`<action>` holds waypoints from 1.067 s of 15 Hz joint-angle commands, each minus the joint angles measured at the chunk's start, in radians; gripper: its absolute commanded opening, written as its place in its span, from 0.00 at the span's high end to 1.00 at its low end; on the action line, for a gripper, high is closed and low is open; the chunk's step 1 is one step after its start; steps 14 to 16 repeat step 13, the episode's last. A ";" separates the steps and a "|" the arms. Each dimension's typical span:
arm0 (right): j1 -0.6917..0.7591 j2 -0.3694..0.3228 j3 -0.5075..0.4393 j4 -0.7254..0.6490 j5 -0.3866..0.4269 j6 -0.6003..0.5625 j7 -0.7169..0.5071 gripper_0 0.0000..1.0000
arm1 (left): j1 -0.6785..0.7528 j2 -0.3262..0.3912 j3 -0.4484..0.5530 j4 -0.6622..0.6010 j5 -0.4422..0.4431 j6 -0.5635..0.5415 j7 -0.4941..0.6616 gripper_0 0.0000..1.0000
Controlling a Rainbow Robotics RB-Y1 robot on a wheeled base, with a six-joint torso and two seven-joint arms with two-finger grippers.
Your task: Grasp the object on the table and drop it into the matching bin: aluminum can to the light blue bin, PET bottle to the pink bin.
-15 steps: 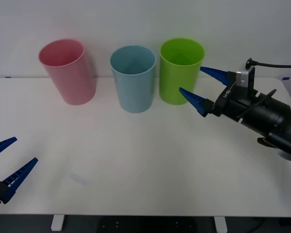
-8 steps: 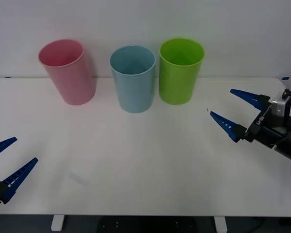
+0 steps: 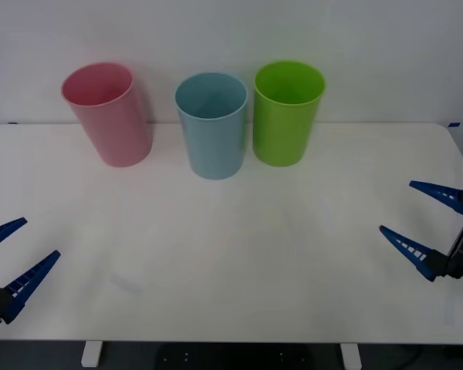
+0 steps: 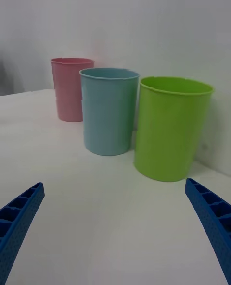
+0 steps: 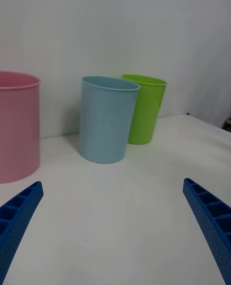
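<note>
On the white table (image 3: 231, 254) the pink bin (image 3: 112, 116), the light blue bin (image 3: 212, 127) and a lime green bin (image 3: 287, 116) stand in a row at the back. The aluminum can is out of view. My right gripper (image 3: 396, 206) hangs open and empty over the table's front right, far from the bins. Its wrist view looks past its open gripper (image 4: 113, 184) at the light blue bin (image 4: 108, 112), with the pink bin (image 4: 70, 90) behind. At the front left edge my left gripper (image 3: 42, 237) is open and empty, facing the light blue bin (image 5: 106, 119) and pink bin (image 5: 17, 126).
The lime green bin (image 4: 171, 129) is the nearest bin to my right gripper and stands close beside the light blue one. A white wall rises right behind the bins. Bare tabletop lies between both grippers and the row of bins.
My right arm has drawn back from beside the lime green bin to the table's front right, staying open. The left arm has not moved.
</note>
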State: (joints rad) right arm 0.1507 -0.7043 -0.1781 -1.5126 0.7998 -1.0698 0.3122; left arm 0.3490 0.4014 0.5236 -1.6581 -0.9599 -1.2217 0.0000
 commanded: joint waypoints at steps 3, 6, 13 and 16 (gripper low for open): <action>0.056 0.000 -0.037 0.002 0.016 -0.053 0.033 0.00 | 0.000 0.000 0.000 0.000 0.000 0.000 0.000 0.00; 0.072 0.000 -0.060 0.000 0.049 -0.079 0.027 0.00 | 0.000 0.000 0.000 0.000 0.000 0.000 0.000 0.00; 0.072 0.003 -0.058 0.000 0.067 -0.079 0.022 0.00 | 0.000 0.000 0.000 0.000 0.000 0.000 0.000 0.00; 0.072 0.003 -0.058 0.000 0.067 -0.079 0.022 0.00 | 0.000 0.000 0.000 0.000 0.000 0.000 0.000 0.00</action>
